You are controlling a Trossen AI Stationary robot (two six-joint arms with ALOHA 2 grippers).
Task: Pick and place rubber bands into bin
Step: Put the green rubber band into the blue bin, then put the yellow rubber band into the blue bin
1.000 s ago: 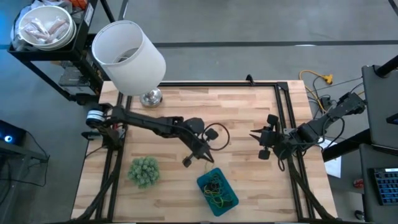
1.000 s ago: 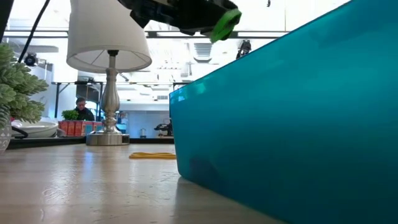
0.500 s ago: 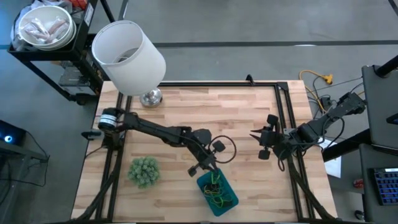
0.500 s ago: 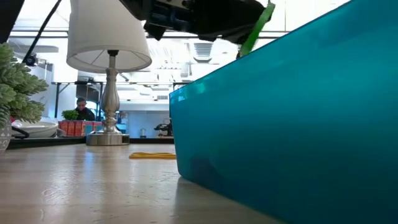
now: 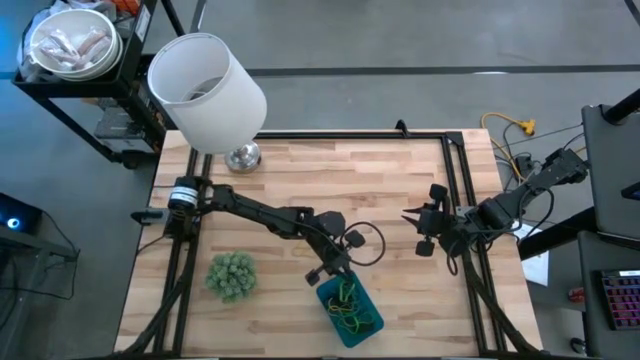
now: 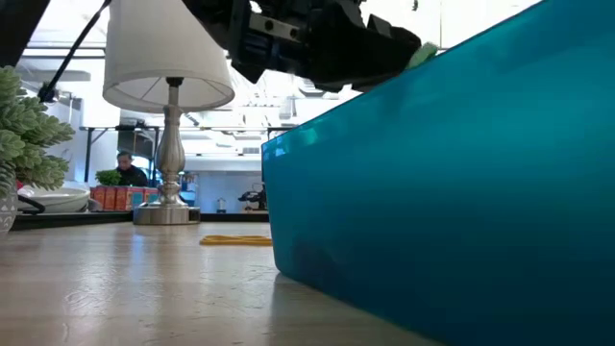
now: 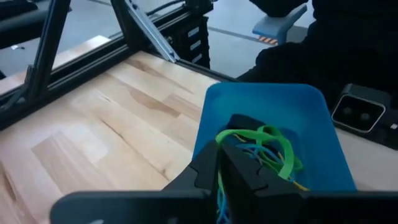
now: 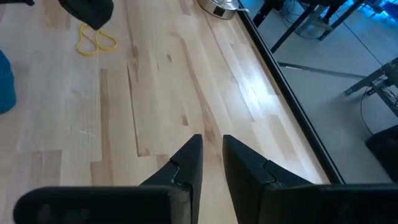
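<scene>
High view is showing my left pincer [image 5: 338,276] reaching across the table [image 5: 380,170] and hanging over the near edge of the bin [image 5: 350,309], which is sitting at about six o'clock on the tabletop, close to the front rim. My left fingers are pressing together on a green rubber band [image 7: 277,146]; through my left wrist camera I am watching that loop dangling from the fingertips [image 7: 239,163] above the bin's blue floor, where other rubber bands [image 5: 350,305], yellow and green and dark, are already lying in a tangle. From the low view, my left pincer [image 6: 384,53] is hovering just above the bin's tall teal wall [image 6: 452,183], with a sliver of green peeking out at the rim.

One yellow rubber band [image 6: 235,240] is lying flat on the wood beyond the bin in the low view; my right wrist camera is catching it too [image 8: 96,40], well away from my right pincer [image 8: 212,152]. That right pincer [image 5: 412,218] is waiting at about three o'clock, near the table's right rail, its fingers standing slightly apart and holding nothing.

A lamp with a white shade [image 5: 205,90] is standing at about eleven o'clock, and a potted green plant [image 5: 232,275] is standing at about eight o'clock, well apart from the bin.
</scene>
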